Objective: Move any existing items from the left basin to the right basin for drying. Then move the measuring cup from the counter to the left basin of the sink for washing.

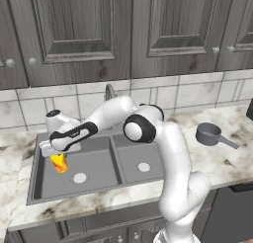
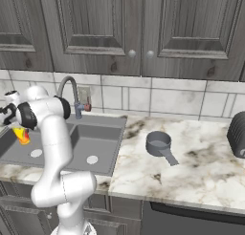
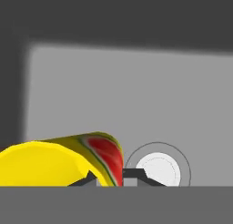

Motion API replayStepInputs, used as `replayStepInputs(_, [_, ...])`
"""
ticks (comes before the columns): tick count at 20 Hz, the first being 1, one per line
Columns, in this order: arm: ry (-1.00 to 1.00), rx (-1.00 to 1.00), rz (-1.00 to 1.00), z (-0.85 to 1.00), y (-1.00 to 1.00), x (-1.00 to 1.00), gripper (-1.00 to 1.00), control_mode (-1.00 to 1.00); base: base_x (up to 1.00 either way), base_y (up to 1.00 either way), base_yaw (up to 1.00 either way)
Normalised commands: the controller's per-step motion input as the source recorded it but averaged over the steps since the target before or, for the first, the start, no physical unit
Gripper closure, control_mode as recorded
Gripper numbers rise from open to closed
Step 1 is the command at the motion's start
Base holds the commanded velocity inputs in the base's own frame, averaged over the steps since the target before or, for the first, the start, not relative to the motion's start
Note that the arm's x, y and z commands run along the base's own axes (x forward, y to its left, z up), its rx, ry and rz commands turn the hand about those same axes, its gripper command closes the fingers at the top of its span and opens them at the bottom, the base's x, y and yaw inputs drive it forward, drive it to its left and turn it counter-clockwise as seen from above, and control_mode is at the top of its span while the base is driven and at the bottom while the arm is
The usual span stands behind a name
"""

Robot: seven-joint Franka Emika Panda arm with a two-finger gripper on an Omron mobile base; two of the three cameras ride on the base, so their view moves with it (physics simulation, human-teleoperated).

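Two basins sit side by side in the grey double sink [image 1: 118,160] as the left base view has it, and over the left basin [image 1: 44,180] the gripper [image 1: 55,155] hangs low with the yellow cup [image 1: 59,163] right under it, orange-red on its lower part, above the basin floor and back-left of the round pale drain [image 1: 79,178]. Right of the divider lies the right basin [image 1: 136,158], and well right of the sink on the marble counter [image 1: 222,163] sits the dark grey measuring cup [image 1: 208,134], upright, handle pointing right and toward the front. Behind the sink the curved tap [image 1: 109,91] peeks over the arm. Over to the right base view: sink at the left, the yellow cup [image 2: 21,134] at the far-left basin [image 2: 12,150], just beneath the hand, the near basin [image 2: 98,145] next to it, the tap [image 2: 71,93] arching behind. Measuring cup [image 2: 159,144] rests on the counter [image 2: 201,172] just right of the sink, and a dark ribbed object [image 2: 238,133] stands at the counter's far right edge. Now the hand view: the finger tips [image 3: 132,174] are pressed in on the wall of the yellow cup [image 3: 59,161], pinching it, its open mouth facing the camera and a red, green-edged marking on its side, with the drain [image 3: 159,168] of the grey basin [image 3: 136,91] showing just beyond.
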Motion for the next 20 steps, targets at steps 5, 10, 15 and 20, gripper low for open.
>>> replayStepInputs(5, [0.00, 0.01, 0.00, 0.41, -0.31, -0.09, 1.00, -1.00, 0.00, 0.00, 0.00])
replayStepInputs(10, [0.00, 0.02, -0.01, 0.25, -0.44, -0.29, 1.00, -1.00, 0.00, 0.00, 0.00])
replayStepInputs(15, [0.00, 0.06, -0.03, 0.22, -0.48, -0.29, 1.00, -1.00, 0.00, 0.00, 0.00])
replayStepInputs(20, [0.00, 0.05, -0.01, 0.20, -0.52, -0.25, 1.00, -1.00, 0.00, 0.00, 0.00])
